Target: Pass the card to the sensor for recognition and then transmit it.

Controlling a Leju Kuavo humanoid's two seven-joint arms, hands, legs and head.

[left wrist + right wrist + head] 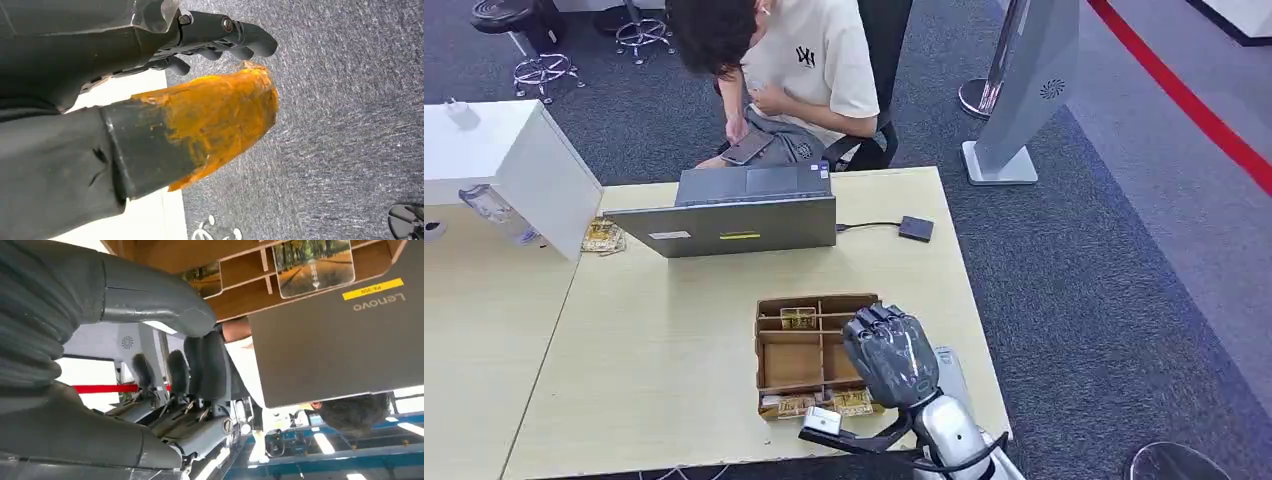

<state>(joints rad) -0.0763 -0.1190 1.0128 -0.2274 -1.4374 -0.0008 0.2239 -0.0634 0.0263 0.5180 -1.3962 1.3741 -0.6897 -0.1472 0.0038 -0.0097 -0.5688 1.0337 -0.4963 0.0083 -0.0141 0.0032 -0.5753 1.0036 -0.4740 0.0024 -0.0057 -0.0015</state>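
2 hands show here. Farthest left, the left hand (220, 37) appears in its wrist view over grey carpet (350, 125), beside the pale edge of the surface; its dark fingers (250, 42) are held open with nothing seen in them, and its thumb (220, 115) is wrapped in orange tape. On the pale wooden surface (654, 370), well to the left of the right hand's fingers, lies a small stack of cards (603, 237) next to a white box (514, 165). Beyond those fingers and to their left stands a grey laptop (739, 225), its lid back toward the robot, with a seated person (799, 70) behind it looking down at a phone (746, 148). Just left of and partly under the right hand (892, 352) sits a brown compartmented tray (789, 362); 1 card (798, 318) lies in a far compartment, ahead of the fingers, and more cards (824, 404) lie along the near edge. The right hand hovers over the tray's right side, back upward, its fingers (175, 372) slightly apart and gently bent, gripping nothing. Beyond the fingers and slightly right, a small black sensor (916, 228) rests on the surface, cabled to the laptop. Farther right, a grey kiosk stand (1024, 90) rises from the carpet.
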